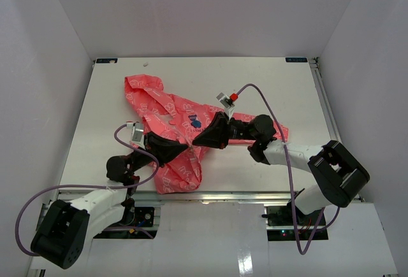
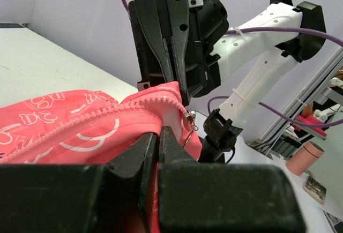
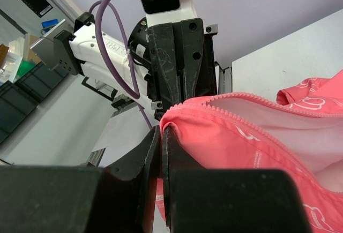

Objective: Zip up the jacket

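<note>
The coral-pink jacket [image 1: 167,106] with white outline print lies crumpled across the middle of the table, its dark-blue logo [image 1: 196,123] facing up. My left gripper [image 1: 184,144] and right gripper [image 1: 197,141] meet tip to tip over its lower middle. The left gripper [image 2: 158,132] is shut on a fold of pink fabric just below the zipper teeth [image 2: 107,116], and a small metal zipper pull [image 2: 188,118] hangs right beside its tips. The right gripper [image 3: 162,131] is shut on the jacket's edge [image 3: 225,131], where the paler lining [image 3: 300,136] shows open behind it.
The white table [image 1: 274,79] is walled by pale panels on three sides. A metal rail [image 1: 255,194] runs along its near edge between the arm bases. Purple cables [image 1: 280,124] loop off both wrists.
</note>
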Motion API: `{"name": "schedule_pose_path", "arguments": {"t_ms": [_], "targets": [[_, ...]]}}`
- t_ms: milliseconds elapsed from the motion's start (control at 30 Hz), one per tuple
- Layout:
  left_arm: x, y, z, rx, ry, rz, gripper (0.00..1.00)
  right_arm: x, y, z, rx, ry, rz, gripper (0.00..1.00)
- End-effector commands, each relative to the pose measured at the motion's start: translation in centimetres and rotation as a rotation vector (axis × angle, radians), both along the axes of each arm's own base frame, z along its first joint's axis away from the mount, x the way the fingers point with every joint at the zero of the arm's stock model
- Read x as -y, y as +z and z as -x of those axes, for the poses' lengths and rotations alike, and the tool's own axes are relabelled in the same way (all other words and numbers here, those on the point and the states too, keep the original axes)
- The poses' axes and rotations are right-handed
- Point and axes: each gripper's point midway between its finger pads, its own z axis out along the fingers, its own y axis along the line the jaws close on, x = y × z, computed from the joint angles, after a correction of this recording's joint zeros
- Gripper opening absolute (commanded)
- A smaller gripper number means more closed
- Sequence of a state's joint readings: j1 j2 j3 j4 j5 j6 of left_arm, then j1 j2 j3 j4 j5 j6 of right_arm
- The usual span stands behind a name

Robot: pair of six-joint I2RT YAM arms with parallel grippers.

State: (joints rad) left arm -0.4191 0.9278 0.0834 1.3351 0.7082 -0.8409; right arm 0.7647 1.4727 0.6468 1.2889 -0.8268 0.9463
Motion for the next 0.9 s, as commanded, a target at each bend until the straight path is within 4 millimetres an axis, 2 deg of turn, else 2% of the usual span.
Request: {"name": "schedule_pose_path", "arguments": {"t_ms": [0, 267, 867], "targets": [[-2.2, 7.6, 5.3, 0.431, -0.019, 0.203, 0.0, 3.5, 9.0, 3.2, 0.449, -0.025, -0.441, 0.08], [-2.4, 8.5, 5.9, 0.451, -0.025, 0.22, 0.0, 3.7, 9.2, 3.3, 0.457, -0.037, -0.45, 0.08], [-2.7, 9.0, 6.4, 0.469, -0.019, 0.224, 0.0, 4.0, 9.4, 3.2, 0.457, -0.061, -0.461, 0.08]]}}
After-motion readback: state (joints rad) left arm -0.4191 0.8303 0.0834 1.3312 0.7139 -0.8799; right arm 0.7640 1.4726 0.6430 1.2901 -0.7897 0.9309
